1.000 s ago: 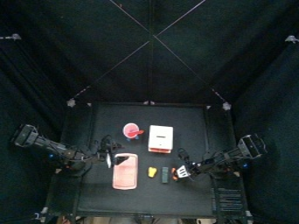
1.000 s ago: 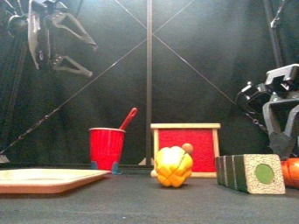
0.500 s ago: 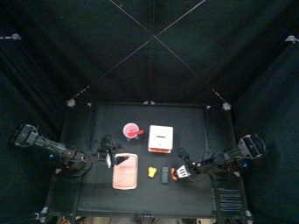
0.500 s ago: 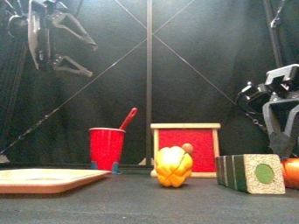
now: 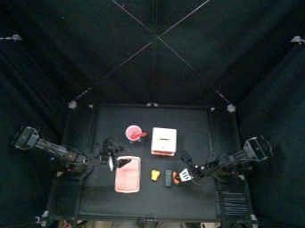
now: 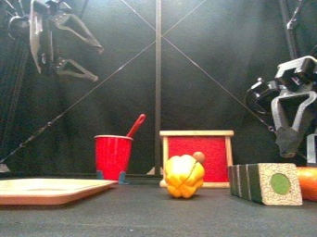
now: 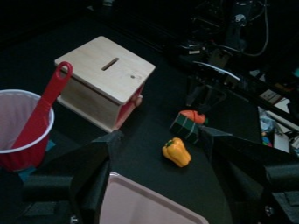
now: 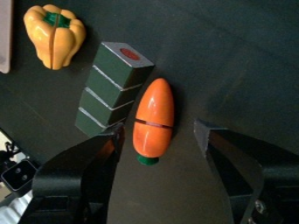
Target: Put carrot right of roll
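Raised since the earlier front frame, right gripper (image 8: pixel 158 188) hangs wide open above carrot (image 8: pixel 153 121), touching roll (image 8: pixel 112 87) at roll's 3 o'clock. Left gripper (image 7: pixel 163 188) open; yellow pepper (image 7: pixel 176 151) beyond.

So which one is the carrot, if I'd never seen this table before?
Start at the wooden box in the table's middle and go toward the front right corner, where the right claw hangs open. Beneath it lies the carrot, against a dark green roll. It is plump, round-tipped and deep orange; the nearby pepper is yellow and lumpy.
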Robot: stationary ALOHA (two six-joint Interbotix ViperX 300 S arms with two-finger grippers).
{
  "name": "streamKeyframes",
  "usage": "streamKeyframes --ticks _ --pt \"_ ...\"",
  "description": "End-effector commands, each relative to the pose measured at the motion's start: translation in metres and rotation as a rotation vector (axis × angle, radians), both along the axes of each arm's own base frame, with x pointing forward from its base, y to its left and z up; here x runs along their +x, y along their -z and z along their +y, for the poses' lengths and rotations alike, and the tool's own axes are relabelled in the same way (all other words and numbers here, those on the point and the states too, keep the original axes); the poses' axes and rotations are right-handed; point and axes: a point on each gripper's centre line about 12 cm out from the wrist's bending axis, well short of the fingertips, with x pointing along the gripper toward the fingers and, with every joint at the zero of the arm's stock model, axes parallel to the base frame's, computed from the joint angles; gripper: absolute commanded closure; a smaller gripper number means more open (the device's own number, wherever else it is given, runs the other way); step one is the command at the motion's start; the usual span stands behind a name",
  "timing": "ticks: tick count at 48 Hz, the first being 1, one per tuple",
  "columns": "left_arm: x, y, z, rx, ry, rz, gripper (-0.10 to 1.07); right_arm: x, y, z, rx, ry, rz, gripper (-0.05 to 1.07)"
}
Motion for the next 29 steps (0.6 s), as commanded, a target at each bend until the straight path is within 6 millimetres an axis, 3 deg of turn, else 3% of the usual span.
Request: streamKeyframes --ticks 1,29 --pt "0.002 -0.005 -0.001 -0.001 0.0 -0.014 -0.05 0.006 -0.007 0.001 0.008 0.001 -0.024 0.07" --pt "0.002 -0.004 -0.001 -0.006 -0.003 -0.009 -0.05 0.021 0.001 0.0 -0.01 0.01 0.001 0.07"
